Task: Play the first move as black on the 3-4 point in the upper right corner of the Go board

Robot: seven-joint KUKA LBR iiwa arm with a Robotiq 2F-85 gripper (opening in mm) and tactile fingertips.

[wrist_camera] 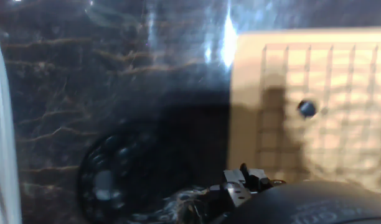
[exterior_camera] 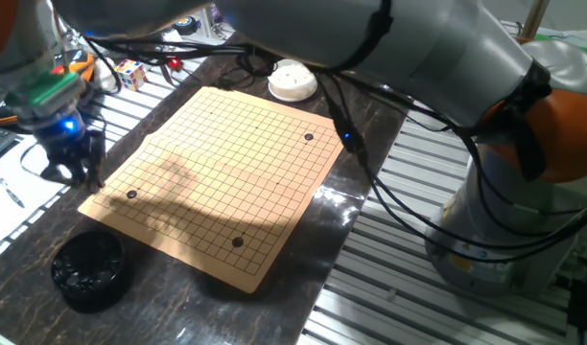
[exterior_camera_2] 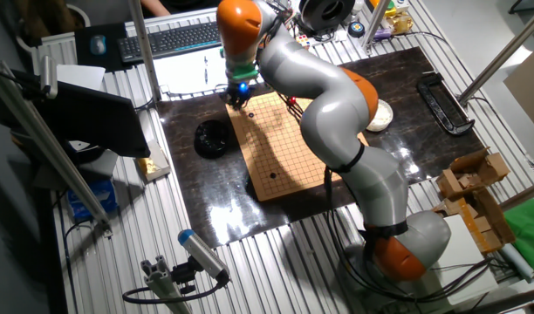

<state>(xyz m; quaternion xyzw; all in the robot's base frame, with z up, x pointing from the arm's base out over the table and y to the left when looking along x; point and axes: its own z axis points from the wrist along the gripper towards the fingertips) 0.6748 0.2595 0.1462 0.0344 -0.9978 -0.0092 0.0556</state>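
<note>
The wooden Go board (exterior_camera: 217, 163) lies on the dark table. Three black stones sit on it near three corners: one at the left (exterior_camera: 132, 194), one at the near corner (exterior_camera: 238, 242), one at the far right (exterior_camera: 308, 136). My gripper (exterior_camera: 73, 165) hangs low just off the board's left corner, over the dark table, with the black bowl (exterior_camera: 90, 270) of black stones off to the near side. In the blurred hand view I see the bowl (wrist_camera: 116, 177) below left and one black stone (wrist_camera: 307, 109) on the board. The fingers are too dark to read.
A white round bowl (exterior_camera: 292, 81) stands past the board's far corner. A Rubik's cube (exterior_camera: 130, 73) and clutter lie at the far left. The arm's cables (exterior_camera: 370, 144) hang over the board's right side. A keyboard (exterior_camera_2: 175, 39) lies beyond the table.
</note>
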